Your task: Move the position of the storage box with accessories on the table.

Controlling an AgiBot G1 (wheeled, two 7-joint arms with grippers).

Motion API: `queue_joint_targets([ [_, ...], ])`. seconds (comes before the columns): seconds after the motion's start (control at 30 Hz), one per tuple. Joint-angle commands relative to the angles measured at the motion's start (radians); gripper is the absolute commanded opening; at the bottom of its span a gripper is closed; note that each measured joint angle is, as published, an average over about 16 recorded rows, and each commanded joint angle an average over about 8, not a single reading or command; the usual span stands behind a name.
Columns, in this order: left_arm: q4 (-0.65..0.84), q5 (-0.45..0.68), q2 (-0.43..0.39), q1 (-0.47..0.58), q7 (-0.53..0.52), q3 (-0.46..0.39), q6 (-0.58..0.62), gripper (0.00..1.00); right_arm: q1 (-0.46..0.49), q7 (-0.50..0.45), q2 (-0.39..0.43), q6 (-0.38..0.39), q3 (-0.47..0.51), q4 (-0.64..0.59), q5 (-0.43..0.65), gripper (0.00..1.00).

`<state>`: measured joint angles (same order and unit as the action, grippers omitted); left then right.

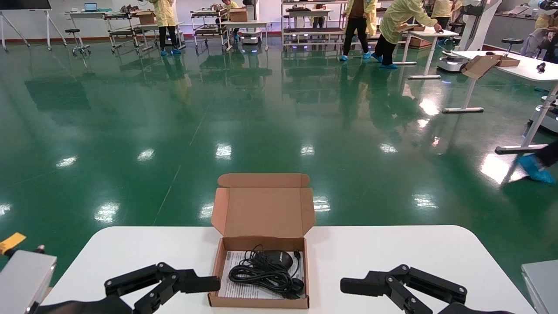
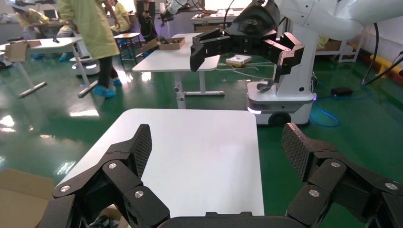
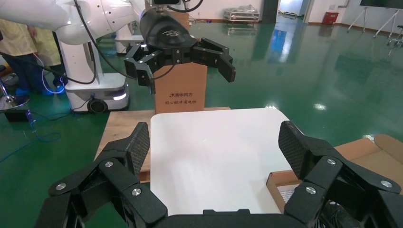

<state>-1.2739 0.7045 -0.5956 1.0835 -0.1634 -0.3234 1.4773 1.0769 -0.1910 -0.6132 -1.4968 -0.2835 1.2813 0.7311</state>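
- Box (image 1: 260,272) sits at the near middle of the desk (image 1: 392,253), lid up, mouse (image 1: 279,259) and cable on the paper (image 1: 233,283) inside.
- Left pincer (image 1: 198,283) is spread wide, high above the desk, off to the box's left; right pincer (image 1: 362,285) is spread too, well off to the right.
- Our worry: a one-sided shove could spin the box — or the lid snags.
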Motion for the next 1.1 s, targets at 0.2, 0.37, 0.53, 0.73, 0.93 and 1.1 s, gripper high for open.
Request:
queue_joint_targets([
  [0.2, 0.0, 0.0, 0.0, 0.0, 0.0, 0.0, 0.0, 1.0, 0.004, -0.01, -0.009, -0.01, -0.009, -0.007, -0.001, 1.0],
  [0.37, 0.0, 0.0, 0.0, 0.0, 0.0, 0.0, 0.0, 1.0, 0.037, -0.046, -0.034, -0.025, -0.041, -0.035, 0.022, 1.0],
  [0.53, 0.0, 0.0, 0.0, 0.0, 0.0, 0.0, 0.0, 1.0, 0.122, -0.109, -0.056, -0.041, -0.093, -0.059, 0.1, 1.0],
  [0.73, 0.0, 0.0, 0.0, 0.0, 0.0, -0.001, 0.0, 1.0, 0.317, -0.229, -0.135, -0.064, -0.192, -0.18, 0.243, 1.0],
  [0.93, 0.0, 0.0, 0.0, 0.0, 0.0, -0.001, 0.0, 1.0, 0.549, -0.352, -0.276, -0.074, -0.332, -0.418, 0.422, 1.0],
  [1.1, 0.0, 0.0, 0.0, 0.0, 0.0, -0.001, 0.0, 1.0, 0.675, -0.355, -0.412, -0.037, -0.426, -0.657, 0.555, 1.0],
])
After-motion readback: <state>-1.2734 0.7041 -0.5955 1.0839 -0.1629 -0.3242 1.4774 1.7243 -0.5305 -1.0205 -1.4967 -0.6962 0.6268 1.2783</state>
